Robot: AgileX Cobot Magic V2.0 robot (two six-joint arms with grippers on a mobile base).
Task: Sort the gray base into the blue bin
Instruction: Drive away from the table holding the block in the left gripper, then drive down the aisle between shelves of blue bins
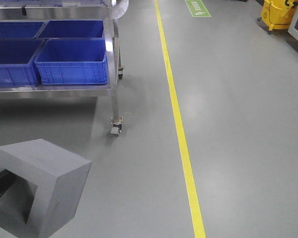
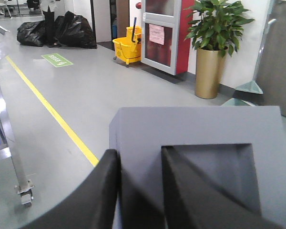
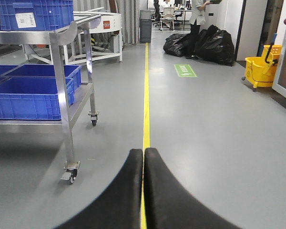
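Front and two wrist views, one moment.

**Counts.** One gray base [image 1: 42, 186]. Four blue bins [image 1: 72, 72], set two by two on the lower shelf of one steel cart [image 1: 114, 74]. The right wrist view shows two more bins on the cart's top shelf. One yellow floor line [image 1: 181, 139] runs past the cart's right side. One yellow mop bucket [image 1: 278, 15] stands at the far right. The left wrist view adds one potted plant [image 2: 214, 28] and a heap of black bags [image 2: 57, 31].

**Tools.** Left gripper [image 2: 140, 191]: clenched on the base, gripping one wall of it. One finger lies against the outer face and the other sits inside the square recess. Right gripper [image 3: 143, 191]: clamped tight, its fingers touching along their length with nothing between them. It points along the yellow line.

**Base relative to tool and bins.** The base sits at the tips of the left gripper. In the front view it fills the lower left corner, on the near side of the cart and well apart from the bins. Its recess faces down and to the left.
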